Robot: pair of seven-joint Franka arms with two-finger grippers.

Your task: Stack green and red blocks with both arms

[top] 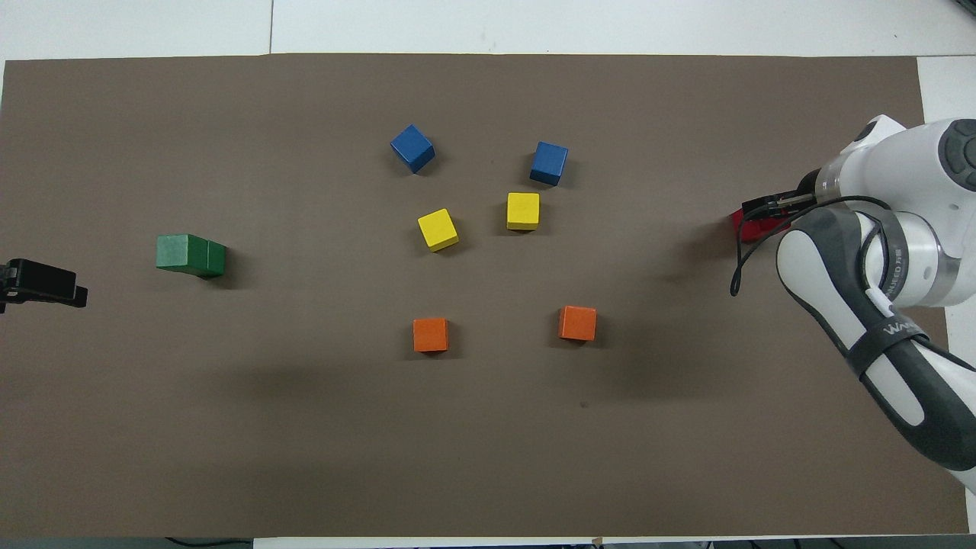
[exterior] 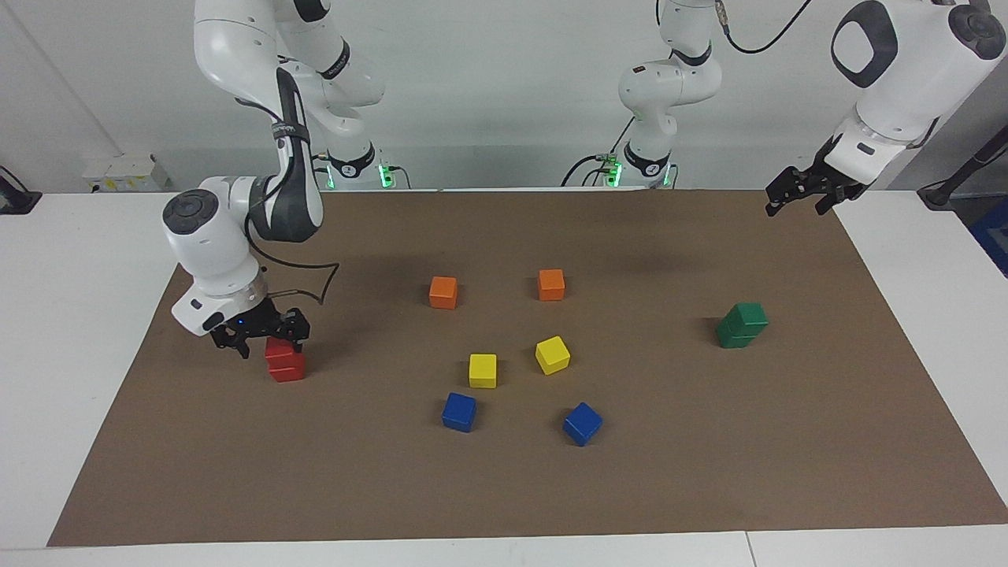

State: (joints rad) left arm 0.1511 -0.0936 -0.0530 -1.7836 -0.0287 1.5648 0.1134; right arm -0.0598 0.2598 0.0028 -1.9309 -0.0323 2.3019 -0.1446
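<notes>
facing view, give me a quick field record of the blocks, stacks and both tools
green stack: two green blocks, one on the other, at the left arm's end of the mat
red stack: two red blocks, one on the other, at the right arm's end
left tool: open, raised, empty, well clear of the green stack
right tool: open, low around the top red block
orange blocks: two, single, nearest the robots
yellow blocks: two, single, mid mat
blue blocks: two, single, farthest from the robots
mat: brown
</notes>
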